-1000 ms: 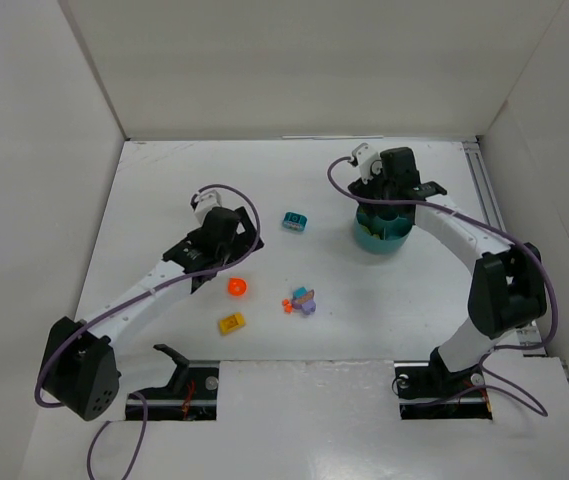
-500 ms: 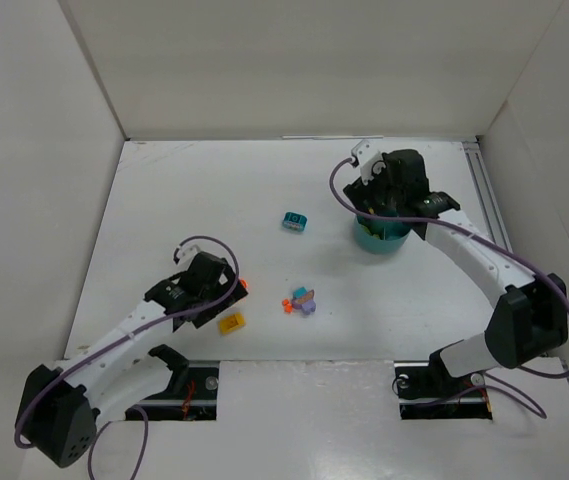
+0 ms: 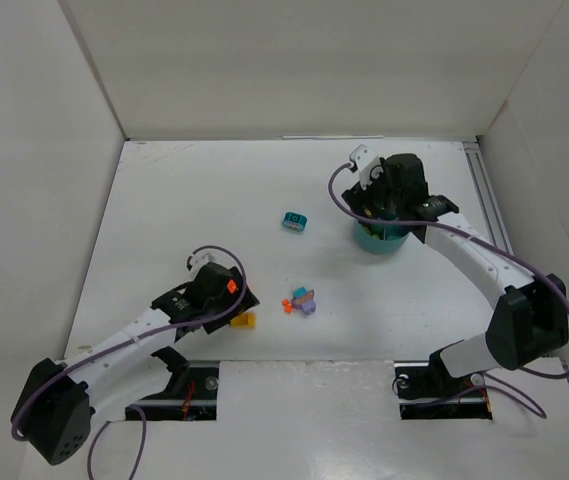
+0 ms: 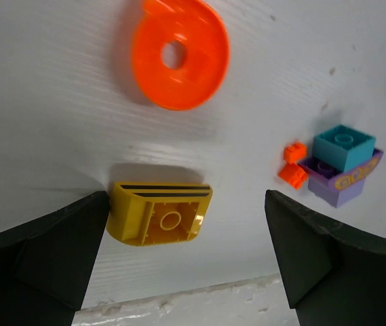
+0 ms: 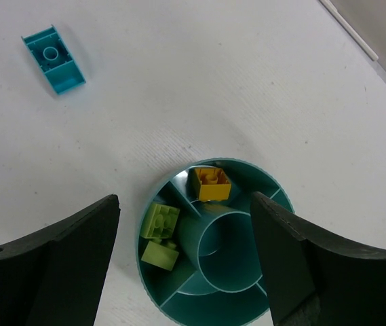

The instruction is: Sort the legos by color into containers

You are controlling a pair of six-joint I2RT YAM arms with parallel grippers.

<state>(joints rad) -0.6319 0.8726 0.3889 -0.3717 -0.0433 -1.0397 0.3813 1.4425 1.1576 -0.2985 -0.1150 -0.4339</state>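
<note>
Two yellow-green bricks (image 5: 159, 234) are held in the teal bowl's (image 5: 226, 252) 9 o'clock compartment, one yellow-orange brick (image 5: 209, 183) at 12; the right gripper (image 5: 184, 197) is spread apart above; the left gripper (image 4: 186, 197) is spread around a loose yellow brick (image 4: 159, 217).

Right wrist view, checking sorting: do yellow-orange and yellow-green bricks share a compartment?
No, a divider of the round teal plastic bowl separates the yellow-orange brick from two yellow-green bricks.
</note>
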